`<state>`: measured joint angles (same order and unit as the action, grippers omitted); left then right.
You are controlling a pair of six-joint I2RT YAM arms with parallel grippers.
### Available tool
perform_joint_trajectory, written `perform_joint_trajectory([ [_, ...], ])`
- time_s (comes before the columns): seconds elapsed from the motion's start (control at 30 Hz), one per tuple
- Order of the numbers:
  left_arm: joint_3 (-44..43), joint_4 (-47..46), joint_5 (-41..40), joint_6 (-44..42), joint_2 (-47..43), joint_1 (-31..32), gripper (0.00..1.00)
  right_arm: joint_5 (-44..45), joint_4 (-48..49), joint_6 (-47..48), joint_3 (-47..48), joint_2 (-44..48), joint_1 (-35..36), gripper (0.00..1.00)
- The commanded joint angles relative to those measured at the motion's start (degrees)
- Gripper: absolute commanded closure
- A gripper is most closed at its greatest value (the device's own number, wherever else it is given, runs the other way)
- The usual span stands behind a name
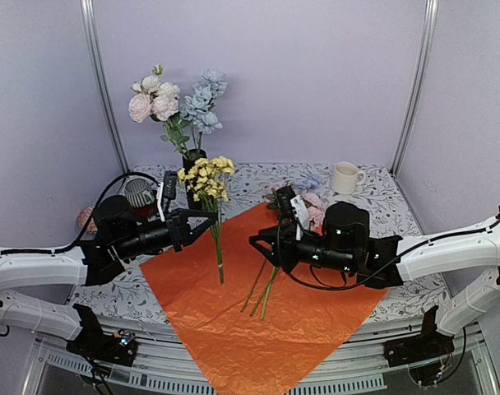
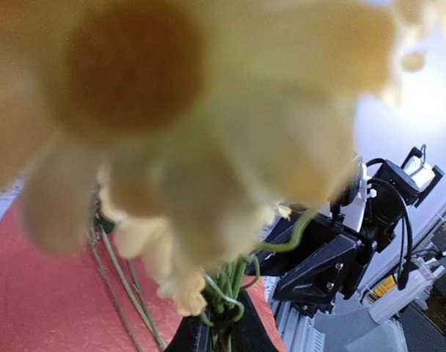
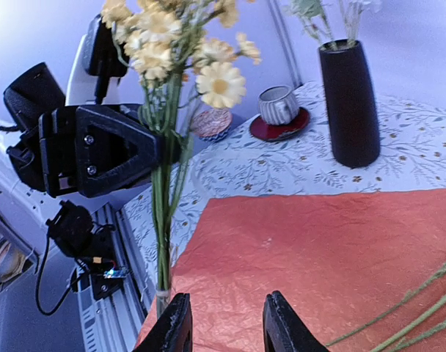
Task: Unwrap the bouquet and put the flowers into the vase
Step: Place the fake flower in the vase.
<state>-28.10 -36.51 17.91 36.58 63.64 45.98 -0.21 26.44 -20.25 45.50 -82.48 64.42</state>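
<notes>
Orange sheet (image 1: 266,329) lay nearest. One left claw (image 1: 212,216) gripped one yellow flower cluster (image 1: 206,177); one right claw (image 3: 224,312) gaped empty, its gap visible only from its wrist view.

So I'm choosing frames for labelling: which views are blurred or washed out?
Left wrist: the yellow flowers fill the lens, badly out of focus, bright glare at upper right. Right wrist: sharp on the vase and orange paper, pale glow upper left. Top external: evenly lit, crisp.
</notes>
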Motion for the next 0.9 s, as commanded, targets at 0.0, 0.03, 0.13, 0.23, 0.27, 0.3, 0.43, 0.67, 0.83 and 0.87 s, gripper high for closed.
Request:
perform_joint_trajectory([
  [0.0,-1.8,7.4,-6.0,-6.7,-4.3,-3.1,0.91,13.8,-1.0,0.3,-3.2,5.7,-2.0,0.64],
  [0.03,-2.1,8.3,-6.5,-7.8,-5.0,-3.9,0.92,15.0,-1.5,0.3,-3.6,6.4,-3.0,0.64],
  [0.13,-4.1,11.0,-7.4,-9.7,-6.2,-7.2,0.92,17.6,-3.3,0.6,-4.2,7.5,-6.8,0.65],
  [0.23,-6.9,14.0,-7.4,-11.8,-6.6,-10.1,0.92,18.0,-4.4,0.2,-4.8,8.3,-11.7,0.65],
  [0.27,-7.7,14.8,-7.6,-12.4,-6.5,-10.8,0.92,17.3,-4.0,-0.1,-5.3,8.6,-13.7,0.65],
  [0.3,-8.6,15.6,-7.9,-13.1,-6.5,-11.5,0.92,16.5,-3.3,-0.2,-5.7,8.9,-15.4,0.64],
  [0.43,-11.2,17.0,-10.2,-16.4,-6.2,-12.9,0.92,16.9,5.3,6.0,-9.0,8.2,-18.2,0.62],
  [0.67,-14.0,13.3,-15.6,-23.6,-4.9,-13.4,0.92,16.2,20.5,18.8,-15.6,1.6,-18.2,0.62],
  [0.83,-18.1,9.5,-20.8,-30.9,-3.9,-13.4,0.92,13.8,25.5,19.0,-17.9,-1.5,-18.2,0.62],
  [0.87,-19.1,8.5,-21.8,-32.1,-3.4,-13.5,0.92,13.2,25.6,18.9,-17.8,-1.6,-18.3,0.61],
])
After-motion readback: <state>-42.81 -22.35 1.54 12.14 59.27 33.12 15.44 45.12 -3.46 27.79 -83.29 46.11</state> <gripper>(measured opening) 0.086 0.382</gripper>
